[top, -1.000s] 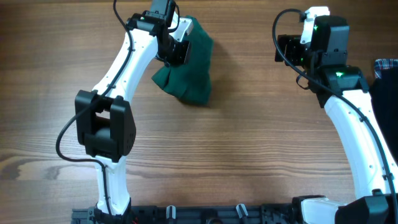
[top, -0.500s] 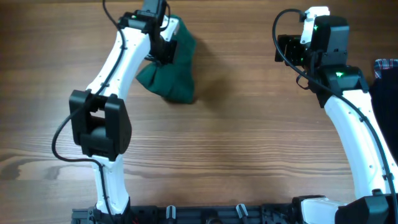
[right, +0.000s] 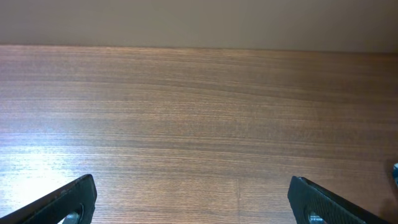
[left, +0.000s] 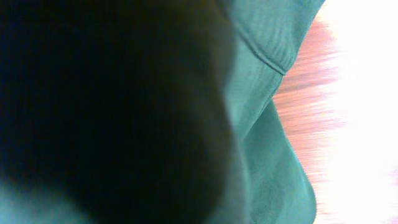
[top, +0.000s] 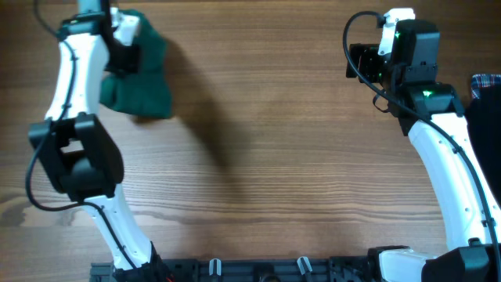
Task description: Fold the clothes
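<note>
**Green garment bunched in left gripper, 11 o'clock**

The left gripper sits at 11 o'clock of the table, clenched on the garment. The cloth is gathered in a clump at the gripper's 5 o'clock side, with its shadow on the wood toward 4 o'clock. In the left wrist view fabric fills the lens, one seam shows, and the fingers are hidden. The right gripper is at 1 o'clock, released, fingers wide apart over the wood. A plaid cloth and a black cloth lie at the 3 o'clock edge.
</note>
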Controlling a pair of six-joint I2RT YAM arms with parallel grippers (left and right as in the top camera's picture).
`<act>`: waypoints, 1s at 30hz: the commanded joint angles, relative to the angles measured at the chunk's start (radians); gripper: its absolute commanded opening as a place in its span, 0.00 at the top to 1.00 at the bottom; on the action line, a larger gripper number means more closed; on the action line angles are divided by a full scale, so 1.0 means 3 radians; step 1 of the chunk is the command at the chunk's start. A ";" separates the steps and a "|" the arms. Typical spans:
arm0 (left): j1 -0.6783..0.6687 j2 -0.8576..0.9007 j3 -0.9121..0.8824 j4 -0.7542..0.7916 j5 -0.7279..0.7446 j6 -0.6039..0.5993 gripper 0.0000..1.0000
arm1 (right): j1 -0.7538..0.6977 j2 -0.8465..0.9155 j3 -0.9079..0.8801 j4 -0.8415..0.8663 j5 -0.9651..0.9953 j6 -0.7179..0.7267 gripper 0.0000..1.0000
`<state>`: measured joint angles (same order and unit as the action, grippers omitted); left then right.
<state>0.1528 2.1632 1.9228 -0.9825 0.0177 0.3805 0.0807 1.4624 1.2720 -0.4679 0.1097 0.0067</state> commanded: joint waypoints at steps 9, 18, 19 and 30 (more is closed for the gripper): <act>0.1293 0.0118 -0.0022 0.0629 -0.0159 0.0654 0.96 | 0.0001 0.0025 -0.0011 -0.0004 0.0048 0.0039 0.00; 0.1710 0.0684 -0.0019 0.1171 -0.0134 0.1074 0.96 | 0.0001 0.0025 -0.0011 -0.0003 0.0048 0.0039 0.00; 0.1698 0.0661 -0.0017 0.1180 -0.0078 0.1074 0.96 | 0.0001 0.0025 -0.0011 -0.0004 0.0048 0.0039 0.00; 0.0556 0.0172 -0.0017 0.0825 0.0295 0.1029 0.96 | 0.0001 0.0025 -0.0011 -0.0004 0.0048 0.0039 0.00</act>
<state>0.4313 2.3100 1.9209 -0.7300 0.0525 0.6735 0.0807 1.4624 1.2720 -0.4683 0.1097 0.0067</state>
